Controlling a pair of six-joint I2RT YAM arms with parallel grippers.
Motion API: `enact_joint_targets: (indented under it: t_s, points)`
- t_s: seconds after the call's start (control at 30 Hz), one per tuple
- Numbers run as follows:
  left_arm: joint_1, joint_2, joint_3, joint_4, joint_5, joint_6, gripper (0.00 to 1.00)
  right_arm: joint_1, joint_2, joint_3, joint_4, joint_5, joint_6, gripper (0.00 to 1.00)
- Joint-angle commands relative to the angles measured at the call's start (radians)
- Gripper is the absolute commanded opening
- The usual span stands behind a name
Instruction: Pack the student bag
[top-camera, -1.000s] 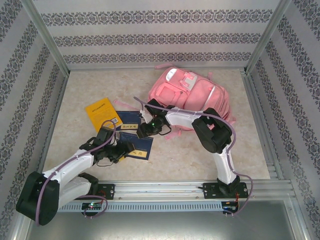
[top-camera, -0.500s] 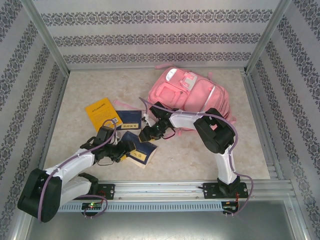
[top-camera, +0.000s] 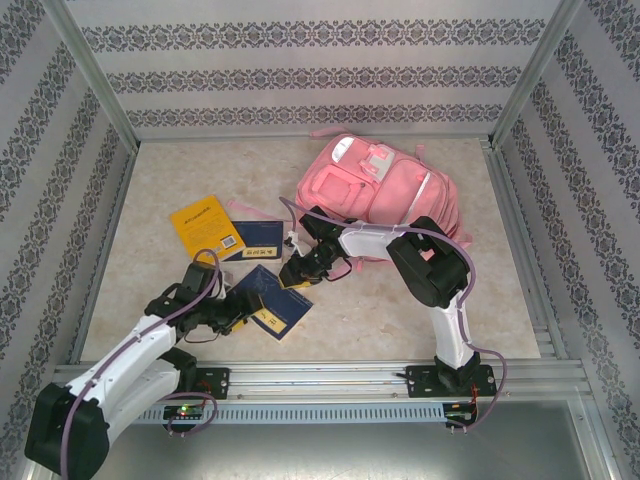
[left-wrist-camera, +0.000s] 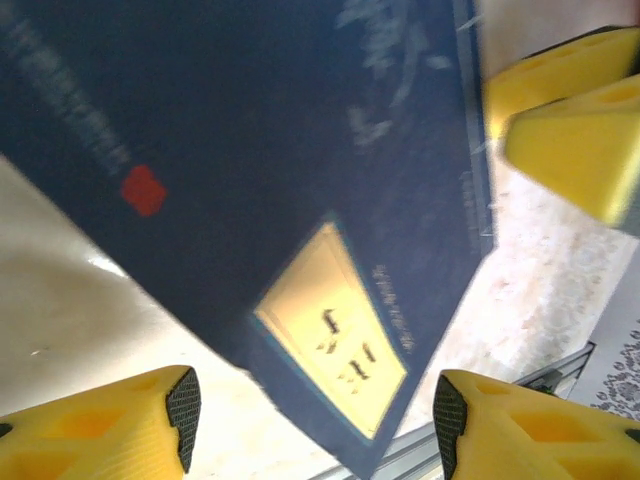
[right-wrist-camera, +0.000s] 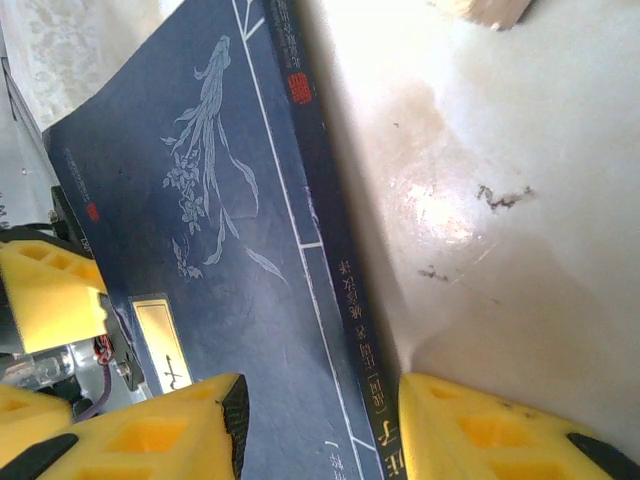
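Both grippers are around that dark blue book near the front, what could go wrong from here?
The right gripper straddles the dark blue book at its spine with jaws open, and the left gripper stands wide at its corner; closing unevenly might skid or twist it.
The right fingers sit close to the left gripper at the same book, so they could collide.
Whether the student bag is open cannot be told, so packing may stall.

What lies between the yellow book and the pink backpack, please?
A dark blue book lies between the yellow book and student bag, in the top view.
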Motion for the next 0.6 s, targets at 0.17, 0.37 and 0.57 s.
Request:
enact_joint_targets:
  t_s: [0.17,0.37,0.57]
  points:
    - [0.012,0.131,-0.035,0.118,0.002,-0.003,0.63,0.034,0.031,-0.008,-0.018,-0.025,0.010,0.45]
    - [0.012,0.170,-0.023,0.161,-0.011,0.015,0.58,0.043,0.032,-0.029,0.034,-0.128,0.034,0.45]
    - [0.014,0.174,-0.029,0.182,-0.008,0.017,0.48,0.041,-0.012,-0.079,0.146,-0.197,0.121,0.45]
